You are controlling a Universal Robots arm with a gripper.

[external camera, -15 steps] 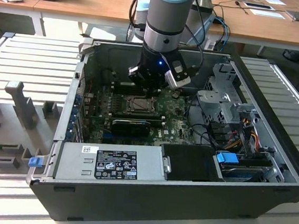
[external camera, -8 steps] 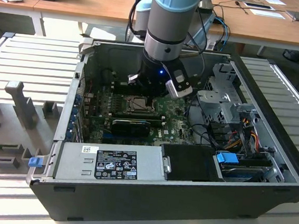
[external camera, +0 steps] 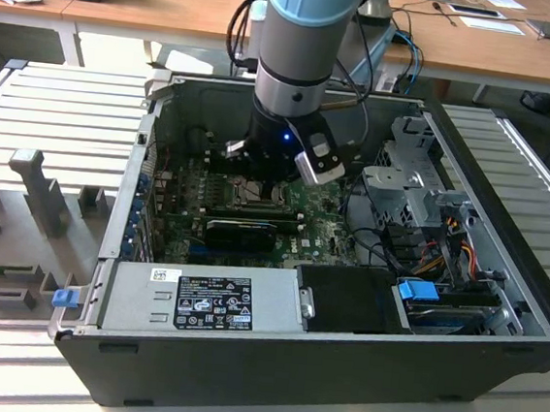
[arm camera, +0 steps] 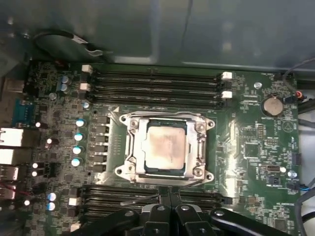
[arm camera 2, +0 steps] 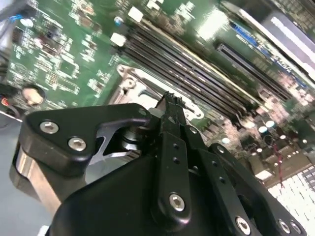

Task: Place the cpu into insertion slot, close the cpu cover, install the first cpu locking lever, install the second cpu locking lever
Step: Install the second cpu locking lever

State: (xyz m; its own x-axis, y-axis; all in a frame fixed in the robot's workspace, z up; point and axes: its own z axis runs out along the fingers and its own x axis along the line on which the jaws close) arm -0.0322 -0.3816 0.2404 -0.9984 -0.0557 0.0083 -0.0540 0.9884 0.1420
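The cpu (arm camera: 166, 148) lies flat in its socket at the middle of the green motherboard (arm camera: 246, 123), its silver-grey top showing through the square window of the cpu cover (arm camera: 132, 142), which looks folded down around it – though whether the locking levers are latched I cannot tell. I judge the chip light, stiff and fragile underneath, with a smooth, slippery lid; it would be best held by two opposite edges, never pressed from above. The cover is thin sheet metal, springy, best pushed at its free rim. Black memory slots (arm camera: 152, 83) run along both sides of the socket. In the first wrist view the claw (arm camera: 169, 204) hangs just beside the socket edge with its fingertips drawn together and nothing between them. In the exterior view the arm reaches down into the open computer case (external camera: 269, 371), which rests on the ribbed table (external camera: 60, 107)
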